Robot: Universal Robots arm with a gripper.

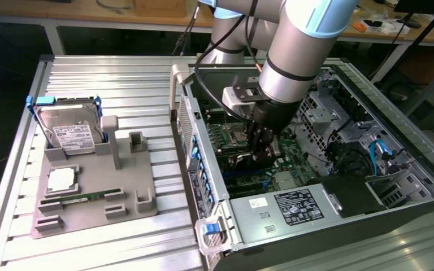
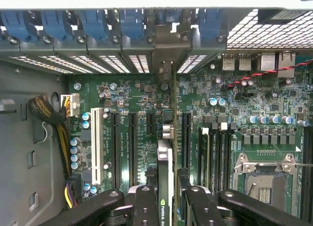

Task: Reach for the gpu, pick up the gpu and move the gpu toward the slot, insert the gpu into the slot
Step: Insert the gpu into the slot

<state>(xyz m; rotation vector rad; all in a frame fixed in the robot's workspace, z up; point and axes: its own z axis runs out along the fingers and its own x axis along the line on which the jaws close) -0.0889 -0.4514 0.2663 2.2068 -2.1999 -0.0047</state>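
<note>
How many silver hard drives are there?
1. The hard drive stands upright in the gray holder on the table, at the exterior view's left, outside the computer case. More may be hidden inside the case.

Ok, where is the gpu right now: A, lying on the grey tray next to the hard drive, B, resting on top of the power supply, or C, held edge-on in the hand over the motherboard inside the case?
C: in the wrist view the hand grips the gpu edge-on above the motherboard.
</note>
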